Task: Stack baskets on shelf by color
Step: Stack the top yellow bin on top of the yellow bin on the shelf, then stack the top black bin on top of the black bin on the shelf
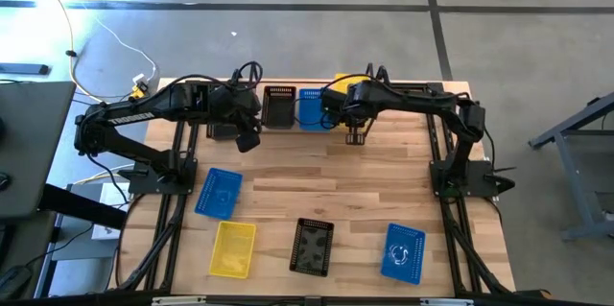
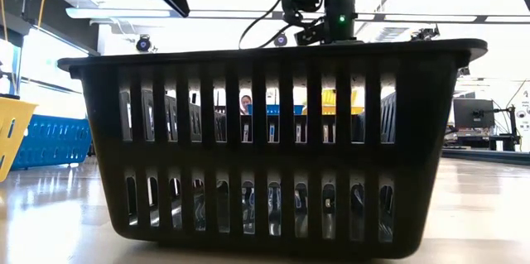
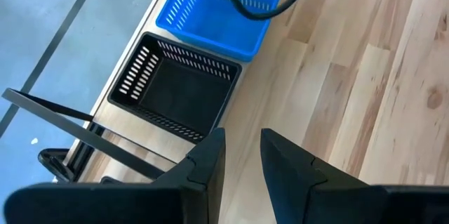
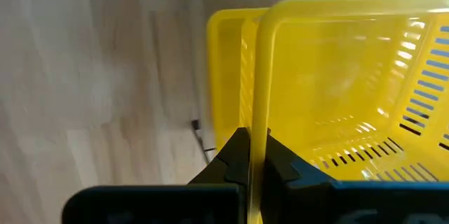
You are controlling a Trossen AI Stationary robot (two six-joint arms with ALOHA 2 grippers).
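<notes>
The shelf runs along the table's far edge. On it stand a black basket, a blue basket and yellow baskets, side by side. My right gripper is over the yellow ones and shut on the upper yellow basket; a second yellow basket lies under it. My left gripper, open, hovers over bare wood just near of the black basket, touching nothing. In the high view it shows as the left gripper. My right gripper pinches the upper yellow basket by one side wall's rim, one finger inside the basket and one outside. The fingers come from above. The basket sits tilted over the lower yellow basket; whether it rests in it I cannot tell.
On the near half of the table lie a blue basket, a yellow basket, a black basket and another blue basket. That black basket fills the low view. Bare wood lies mid-table between them and the shelf.
</notes>
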